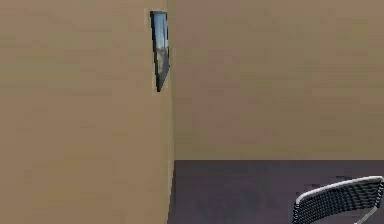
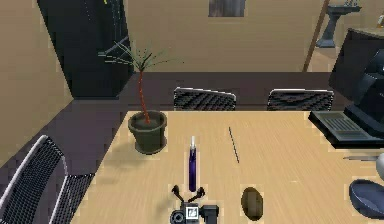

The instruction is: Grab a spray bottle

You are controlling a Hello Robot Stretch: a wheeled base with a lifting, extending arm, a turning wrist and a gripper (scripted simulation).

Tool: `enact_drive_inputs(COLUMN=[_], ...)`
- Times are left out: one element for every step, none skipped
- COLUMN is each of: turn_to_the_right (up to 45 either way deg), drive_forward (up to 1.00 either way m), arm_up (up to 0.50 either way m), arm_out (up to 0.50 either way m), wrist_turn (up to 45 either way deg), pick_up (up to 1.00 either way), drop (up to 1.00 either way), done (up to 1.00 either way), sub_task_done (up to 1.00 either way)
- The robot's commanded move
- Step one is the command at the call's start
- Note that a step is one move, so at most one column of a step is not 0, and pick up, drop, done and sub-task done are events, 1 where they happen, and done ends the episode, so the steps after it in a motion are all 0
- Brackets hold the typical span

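- Gripper [image 2: 189,193] sat low at the near edge of the pale wooden tabletop [image 2: 290,160], with its thin fingers pointed out across it. Grip state: could not tell from the pictures.
- Slim upright purple bottle with a pale top [image 2: 192,158] stood on the table at the fingers' far end, in line with them. I judged the shape fit the spray bottle; the nozzle was too small to confirm.
- With the bottle on the surface right at the gripper, I could not tell whether anything was held or whether the fingers touched it.
- Progress, my read: approach and line-up looked done, grasp unconfirmed, lift not done.
- Brown oval lump [image 2: 253,202] lay near the gripper, toward the arm side view's right. Thin dark stick [image 2: 234,143] lay farther out.
- Containers: dark round pot [image 2: 149,135] left of the bottle held a spindly green plant [image 2: 146,95]. Grey-blue bowl [image 2: 371,192] sat at the right edge, contents not visible.
- Dark laptop [image 2: 345,124] sat at the table's right; mesh-backed chairs [image 2: 205,98] stood along the far side.
- Forward view: tan wall [image 1: 80,120], framed picture [image 1: 160,48], mesh chair back [image 1: 340,198] at lower right.
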Motion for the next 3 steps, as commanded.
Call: enact_drive_inputs(turn_to_the_right=[0.0,0.0,0.0], drive_forward=[0.0,0.0,0.0], arm_up=[0.0,0.1,0.0], arm_out=[0.0,0.0,0.0], wrist_turn=[0.0,0.0,0.0], pick_up=[1.0,0.0,0.0], drop=[0.0,0.0,0.0], done=[0.0,0.0,1.0], sub_task_done=[0.0,0.0,0.0])
